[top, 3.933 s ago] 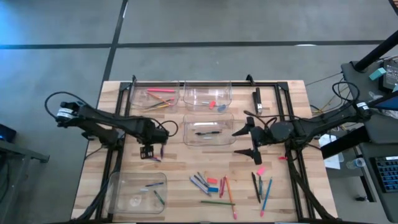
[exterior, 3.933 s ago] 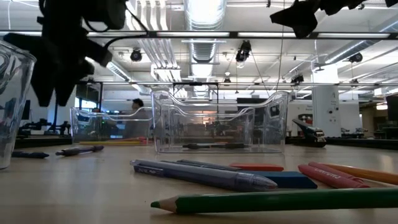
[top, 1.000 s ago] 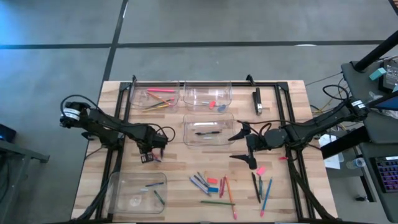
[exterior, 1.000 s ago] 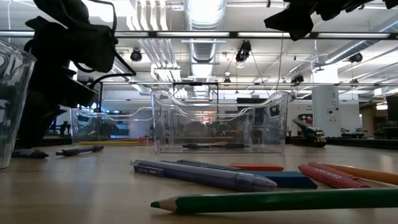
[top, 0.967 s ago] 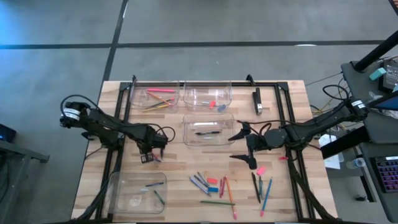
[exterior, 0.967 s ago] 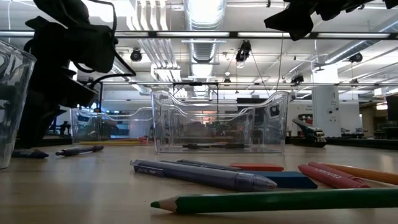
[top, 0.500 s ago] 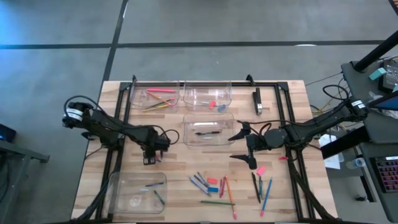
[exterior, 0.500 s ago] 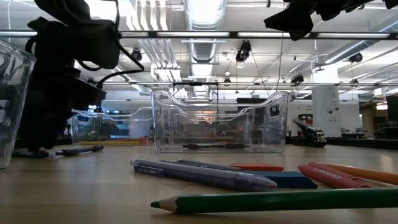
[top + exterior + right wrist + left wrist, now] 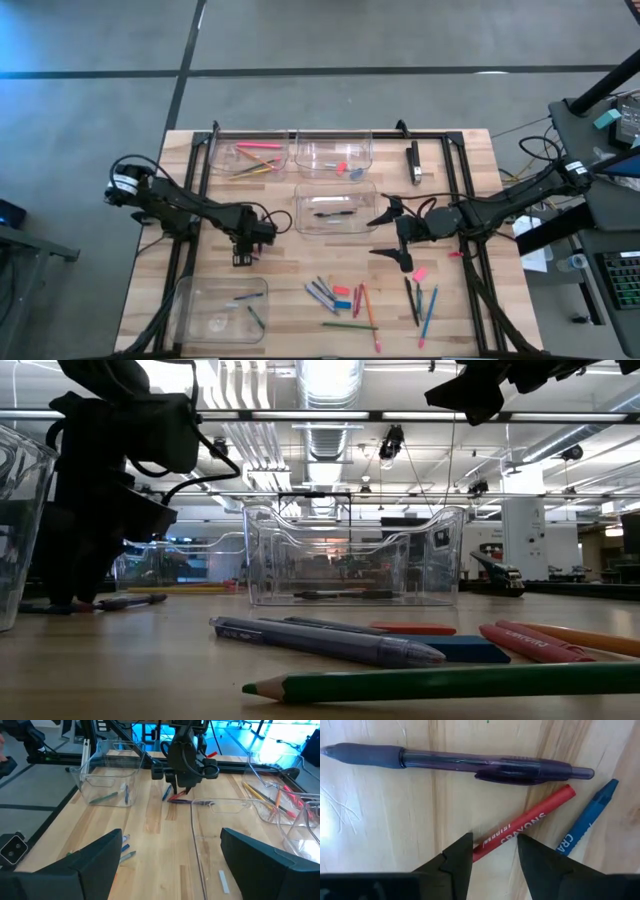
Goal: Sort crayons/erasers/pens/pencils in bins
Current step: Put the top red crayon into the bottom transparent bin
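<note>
From above, the left claw (image 9: 243, 259) is down at the wooden bench (image 9: 280, 280), left of centre, between the far-left bin (image 9: 252, 156) holding pink and yellow pencils (image 9: 256, 146) and the near-left bin (image 9: 222, 309) with a few short sticks in it; the right claw (image 9: 394, 232) hangs spread wide to the right of the middle bin (image 9: 335, 209), which holds a dark pen (image 9: 334, 213), while the far-middle bin (image 9: 333, 153) holds a red eraser (image 9: 341, 167) and a blue one. Loose sticks (image 9: 340, 296) lie in a scatter near the front edge, right of centre. At bench height, the left claw (image 9: 60, 595) reaches down to the surface at the far left, beside a dark pen (image 9: 130, 600); a green pencil (image 9: 440, 682) lies nearest, with a purple-grey pen (image 9: 325, 641) behind it. The left wrist view shows the claw (image 9: 494, 851) slightly spread, its tips astride one end of a red crayon (image 9: 526, 828), which lies flat with a blue crayon (image 9: 586, 817) just beside it and a purple pen (image 9: 460, 762) beyond. The right wrist view shows its own fingers (image 9: 95, 857) far apart above bare wood, and the left arm (image 9: 184, 757) across the bench
</note>
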Action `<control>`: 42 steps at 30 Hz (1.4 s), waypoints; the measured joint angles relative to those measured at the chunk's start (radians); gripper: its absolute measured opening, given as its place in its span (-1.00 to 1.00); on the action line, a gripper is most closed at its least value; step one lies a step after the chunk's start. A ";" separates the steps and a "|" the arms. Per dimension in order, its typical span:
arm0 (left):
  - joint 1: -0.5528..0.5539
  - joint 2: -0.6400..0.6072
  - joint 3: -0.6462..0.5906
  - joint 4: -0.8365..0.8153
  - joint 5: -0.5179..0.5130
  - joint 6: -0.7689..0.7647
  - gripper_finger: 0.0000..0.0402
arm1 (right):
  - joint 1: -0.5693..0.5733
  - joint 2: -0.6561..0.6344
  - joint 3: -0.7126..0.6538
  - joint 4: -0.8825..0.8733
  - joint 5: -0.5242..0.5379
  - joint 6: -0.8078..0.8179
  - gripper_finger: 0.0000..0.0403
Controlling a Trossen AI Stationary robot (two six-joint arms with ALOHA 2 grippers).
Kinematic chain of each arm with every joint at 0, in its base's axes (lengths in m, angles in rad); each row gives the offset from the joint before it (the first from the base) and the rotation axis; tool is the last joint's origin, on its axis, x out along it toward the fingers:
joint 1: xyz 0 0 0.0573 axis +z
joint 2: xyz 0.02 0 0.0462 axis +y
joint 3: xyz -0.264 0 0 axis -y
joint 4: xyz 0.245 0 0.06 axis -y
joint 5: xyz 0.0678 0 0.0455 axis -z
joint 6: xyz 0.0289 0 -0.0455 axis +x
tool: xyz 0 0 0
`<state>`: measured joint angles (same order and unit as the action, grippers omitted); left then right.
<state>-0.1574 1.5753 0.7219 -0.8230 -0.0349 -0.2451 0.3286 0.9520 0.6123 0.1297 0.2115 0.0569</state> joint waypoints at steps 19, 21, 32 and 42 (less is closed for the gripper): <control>0.000 0.000 -0.006 -0.034 -0.035 -0.005 -0.94 | 0.000 0.000 -0.002 -0.001 0.000 -0.001 0.61; 0.000 -0.002 0.004 -0.059 -0.031 -0.005 -0.95 | 0.000 0.000 -0.002 -0.001 0.000 -0.001 0.61; 0.000 -0.063 0.127 -0.313 -0.027 -0.011 -0.99 | 0.000 0.000 -0.003 0.000 0.000 -0.005 0.61; -0.061 -0.107 0.341 -0.587 -0.016 -0.093 -1.00 | 0.000 0.000 -0.005 -0.008 0.000 -0.005 0.61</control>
<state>-0.2181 1.4679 1.0624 -1.4097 -0.0513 -0.3384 0.3286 0.9516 0.6075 0.1216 0.2115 0.0517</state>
